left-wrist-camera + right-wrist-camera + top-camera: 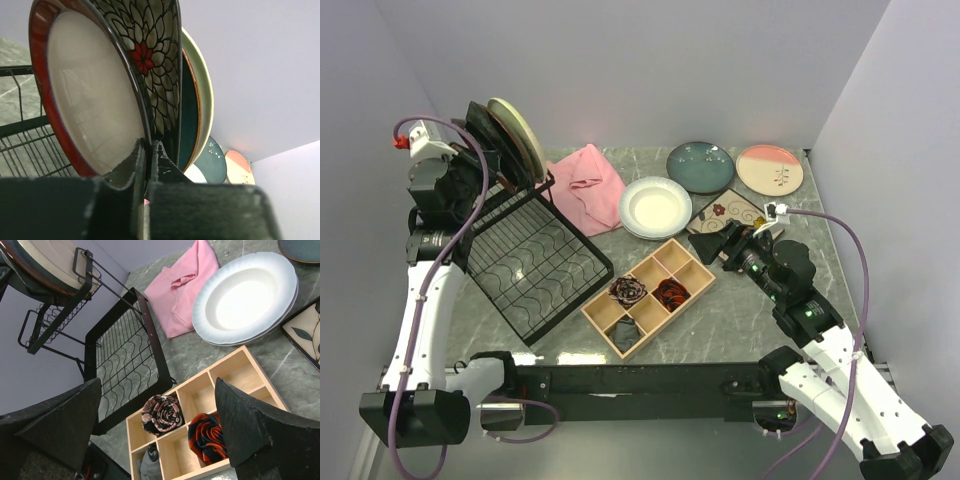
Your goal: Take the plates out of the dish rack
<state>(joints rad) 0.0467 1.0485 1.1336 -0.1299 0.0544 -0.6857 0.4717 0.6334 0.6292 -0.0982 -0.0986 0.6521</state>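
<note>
The black wire dish rack (pixel 535 265) stands at the left and also shows in the right wrist view (pixel 125 355). Four plates stand at its raised back: a dark red plate (pixel 85 100) with a cream face, a square black floral plate (pixel 152 65), a dark teal plate with a brown rim and a cream-green plate (pixel 518 130). My left gripper (pixel 149 142) is shut on the lower rim of the dark red plate. On the table lie a white plate (pixel 655 207), a teal plate (pixel 700 165), a pink-cream plate (pixel 770 170) and a square cream floral plate (pixel 732 210). My right gripper (pixel 717 243) is open and empty above the wooden tray (pixel 240 372).
A pink cloth (pixel 590 185) lies between the rack and the white plate. The wooden compartment tray (pixel 695 275) in the middle holds rolled cloths (pixel 162 413). Walls close in at the back and on both sides.
</note>
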